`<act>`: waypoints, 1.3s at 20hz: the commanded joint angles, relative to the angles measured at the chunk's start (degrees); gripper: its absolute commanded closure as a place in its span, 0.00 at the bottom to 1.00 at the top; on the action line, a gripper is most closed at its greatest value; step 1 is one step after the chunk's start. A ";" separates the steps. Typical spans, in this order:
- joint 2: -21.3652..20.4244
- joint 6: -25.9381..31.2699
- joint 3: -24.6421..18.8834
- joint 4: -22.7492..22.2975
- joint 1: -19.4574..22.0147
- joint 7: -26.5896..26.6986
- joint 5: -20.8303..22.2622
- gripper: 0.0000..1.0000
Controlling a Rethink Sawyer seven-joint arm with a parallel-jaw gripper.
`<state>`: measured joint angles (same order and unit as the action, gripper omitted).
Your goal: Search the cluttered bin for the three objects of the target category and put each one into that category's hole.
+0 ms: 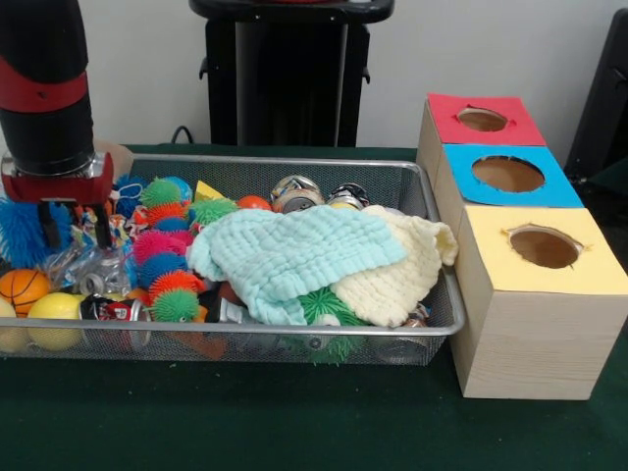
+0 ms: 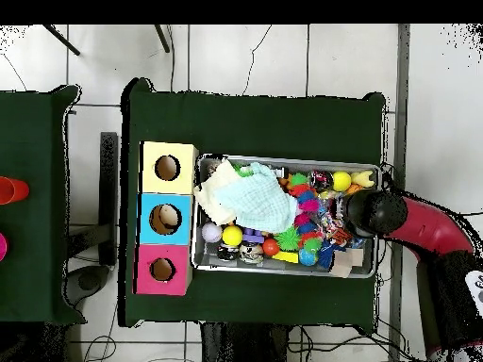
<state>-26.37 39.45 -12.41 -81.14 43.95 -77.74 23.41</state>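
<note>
A wire mesh bin (image 1: 294, 163) holds a jumble of spiky rubber balls (image 1: 160, 242), drink cans (image 1: 294, 192), a small basketball (image 1: 22, 287) and a yellow ball (image 1: 56, 318). A pale teal cloth (image 1: 294, 255) and a cream cloth (image 1: 412, 267) cover the bin's right half. My gripper (image 1: 74, 228) hangs at the bin's left end, open, its black fingers (image 1: 45, 224) dipping among the clutter beside a blue spiky ball (image 1: 20, 234). Nothing is clearly held. In the overhead view the arm's wrist (image 2: 375, 211) hides the fingers above the bin (image 2: 283, 159).
A wooden box stands right of the bin with three holes: red (image 1: 482, 120), blue (image 1: 508, 174) and yellow (image 1: 544, 247). From above they show as yellow (image 2: 167, 168), blue (image 2: 164, 219) and red (image 2: 161, 270). A dark green cloth (image 1: 245, 422) covers the table.
</note>
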 commanded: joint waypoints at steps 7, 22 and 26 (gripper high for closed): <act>7.27 -5.23 -7.00 -0.85 1.00 5.66 4.47 0.00; 8.36 -5.55 -7.24 0.33 0.87 4.31 3.67 0.00; 8.05 -5.56 -7.10 0.08 0.67 3.62 3.38 0.00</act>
<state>-22.62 37.87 -13.40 -80.72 44.55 -77.74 24.67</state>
